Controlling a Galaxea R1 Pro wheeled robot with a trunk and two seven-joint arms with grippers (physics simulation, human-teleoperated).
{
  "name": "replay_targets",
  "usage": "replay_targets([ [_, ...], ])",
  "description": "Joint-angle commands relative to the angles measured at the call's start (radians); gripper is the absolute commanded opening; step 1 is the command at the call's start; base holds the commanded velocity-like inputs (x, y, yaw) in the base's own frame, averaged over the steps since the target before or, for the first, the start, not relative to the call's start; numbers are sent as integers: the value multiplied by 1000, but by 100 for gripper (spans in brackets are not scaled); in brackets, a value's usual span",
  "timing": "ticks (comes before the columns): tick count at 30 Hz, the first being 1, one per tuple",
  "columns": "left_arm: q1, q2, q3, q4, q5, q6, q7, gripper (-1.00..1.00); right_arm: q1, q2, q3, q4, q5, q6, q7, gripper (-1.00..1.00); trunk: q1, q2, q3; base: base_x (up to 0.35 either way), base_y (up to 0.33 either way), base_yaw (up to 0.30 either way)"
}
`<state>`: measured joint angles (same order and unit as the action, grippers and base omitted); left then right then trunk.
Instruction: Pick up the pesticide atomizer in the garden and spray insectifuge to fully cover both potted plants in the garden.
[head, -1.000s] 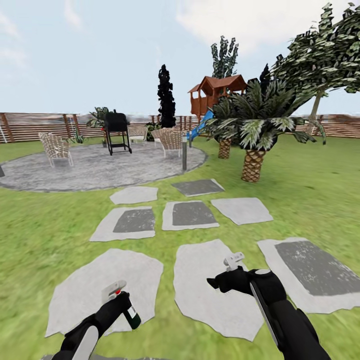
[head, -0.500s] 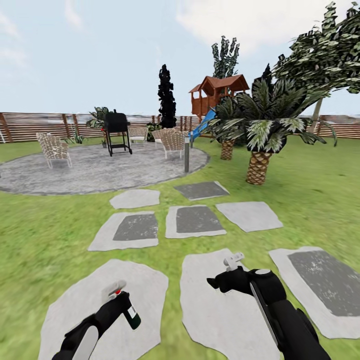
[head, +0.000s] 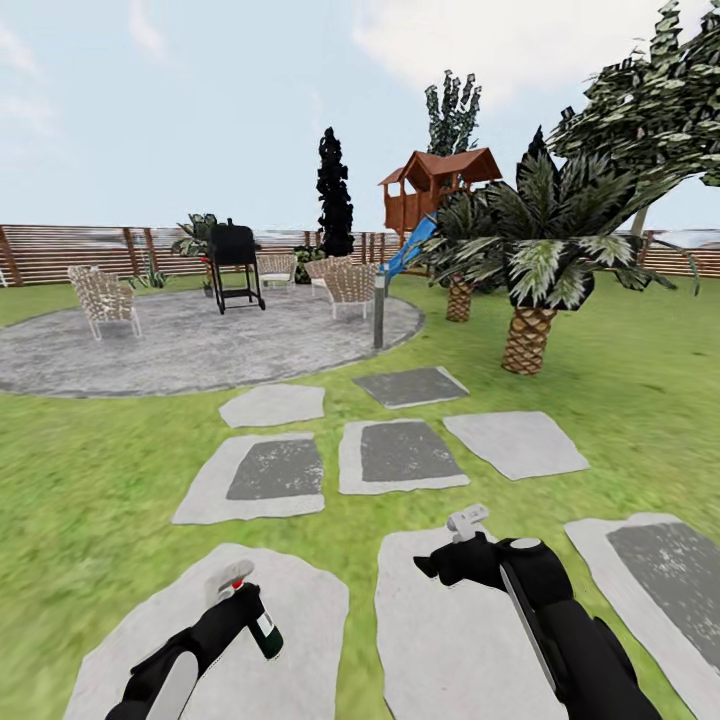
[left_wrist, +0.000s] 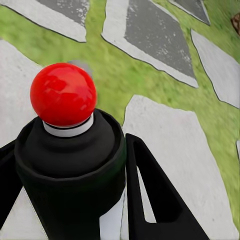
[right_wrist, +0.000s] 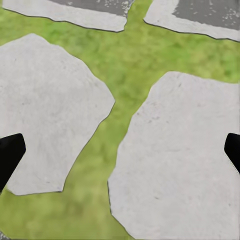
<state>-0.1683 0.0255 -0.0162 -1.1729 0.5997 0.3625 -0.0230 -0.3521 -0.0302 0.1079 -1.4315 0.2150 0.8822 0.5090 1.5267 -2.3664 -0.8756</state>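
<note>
Low at the near left of the head view, the left gripper (head: 243, 606) is clenched around the pesticide atomizer (head: 258, 622), a dark green bottle with a white label, white collar and red tip, held above a pale stepping stone (head: 290, 610). From the left wrist camera the atomizer (left_wrist: 70, 150) shows its round red tip and dark body between the black fingers (left_wrist: 150, 195). At the near right, the right gripper (head: 440, 565) hangs over another stepping stone (head: 440, 650); its fingertips (right_wrist: 10, 150) sit wide apart at the edges of the right wrist view, released and holding nothing. Green lawn (head: 80, 480) separates the stones. Farther off lie 5 more stones (head: 400, 450), some with dark grey centres. Beyond them a grey bollard lamp (head: 379, 310) stands at the edge of the round gravelly patio (head: 190, 340), which carries wicker chairs (head: 102, 298) and a black grill (head: 234, 262). 2 palms (head: 530, 280) rise at the far right, with a wooden playhouse (head: 435, 185) and fence (head: 80, 250) behind.
</note>
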Motion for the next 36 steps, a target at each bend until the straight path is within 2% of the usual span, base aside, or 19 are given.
replay_targets([
  [1, 0, 1, -1, -1, 6, 4, 0, -100, -1, -1, 1, -1, 11, 3, 8, 100, 0, 0, -1, 322, 140, 0],
  [36, 0, 4, -1, -1, 7, 3, -3, -100, -1, -1, 1, -1, 11, 3, 8, 100, 0, 0, -1, 322, 136, 0],
])
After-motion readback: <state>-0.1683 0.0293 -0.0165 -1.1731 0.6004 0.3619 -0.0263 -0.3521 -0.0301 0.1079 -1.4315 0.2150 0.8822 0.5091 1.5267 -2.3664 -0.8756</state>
